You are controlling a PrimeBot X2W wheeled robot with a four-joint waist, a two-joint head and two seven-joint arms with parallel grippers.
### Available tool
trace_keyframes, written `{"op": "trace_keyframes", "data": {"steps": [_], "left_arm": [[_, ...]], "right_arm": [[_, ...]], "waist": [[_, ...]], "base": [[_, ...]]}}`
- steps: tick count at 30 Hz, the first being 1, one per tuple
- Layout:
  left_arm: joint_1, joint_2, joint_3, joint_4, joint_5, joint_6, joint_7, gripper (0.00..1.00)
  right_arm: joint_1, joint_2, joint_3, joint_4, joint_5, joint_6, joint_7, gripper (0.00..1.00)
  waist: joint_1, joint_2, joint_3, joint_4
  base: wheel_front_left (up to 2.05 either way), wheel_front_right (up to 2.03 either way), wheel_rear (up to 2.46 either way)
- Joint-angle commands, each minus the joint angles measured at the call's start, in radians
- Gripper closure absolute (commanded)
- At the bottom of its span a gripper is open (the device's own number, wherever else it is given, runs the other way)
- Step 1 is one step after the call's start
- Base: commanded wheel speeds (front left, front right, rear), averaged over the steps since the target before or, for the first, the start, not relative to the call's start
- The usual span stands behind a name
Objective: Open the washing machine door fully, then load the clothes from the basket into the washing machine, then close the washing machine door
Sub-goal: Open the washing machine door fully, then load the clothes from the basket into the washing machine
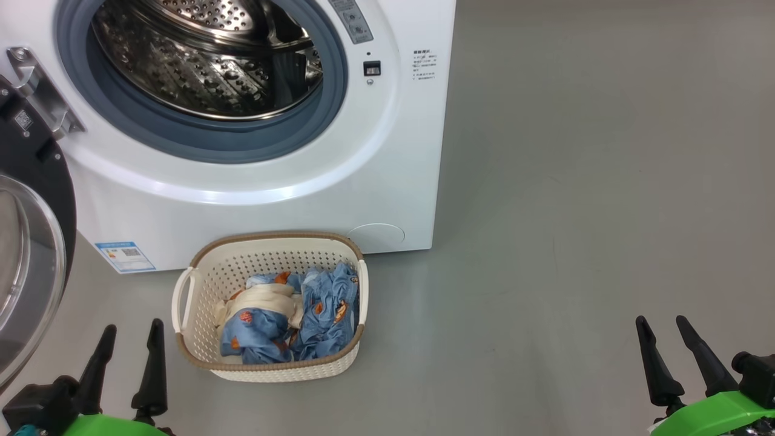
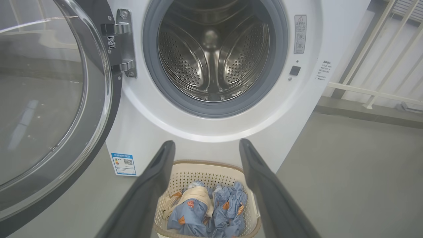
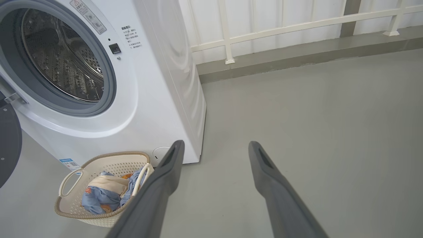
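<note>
Washing machine door (image 1: 27, 242) swung wide open, hinged at left of washing machine (image 1: 387, 151). Basket (image 1: 272, 236) on floor (image 1: 575, 212) just in front of the machine, clothes (image 1: 315, 315) heaped inside. Left gripper (image 1: 134, 327) near, just left of basket; right gripper (image 1: 661, 321) well right. Both spread apart, holding nothing.

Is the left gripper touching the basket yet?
Apart. In the head view, a strip of grey floor shows between the left gripper and the basket.
</note>
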Motion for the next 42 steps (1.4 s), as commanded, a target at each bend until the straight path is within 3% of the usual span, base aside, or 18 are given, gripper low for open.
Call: {"op": "trace_keyframes", "data": {"steps": [1,15,42], "left_arm": [[-0.012,0.029,0.036,-0.027,-0.015,-0.001,-0.006,0.00],[-0.015,0.037,0.016,-0.014,-0.054,-0.001,-0.006,0.00],[-0.051,0.036,0.024,-0.018,-0.059,-0.001,-0.006,0.00]], "right_arm": [[-0.021,-0.013,0.015,-0.026,-0.001,0.002,-0.012,0.00],[-0.022,-0.011,0.025,-0.029,-0.004,0.002,-0.012,0.00],[-0.052,0.000,0.026,-0.030,-0.005,0.002,-0.012,0.00]], "waist": [[0.0000,0.0000,-0.001,0.002],[0.0000,0.0000,0.006,0.012],[0.0000,0.0000,0.051,0.008]], "base": [[0.00,0.00,0.00],[0.09,-0.15,0.06],[0.90,-1.13,0.23]]}}
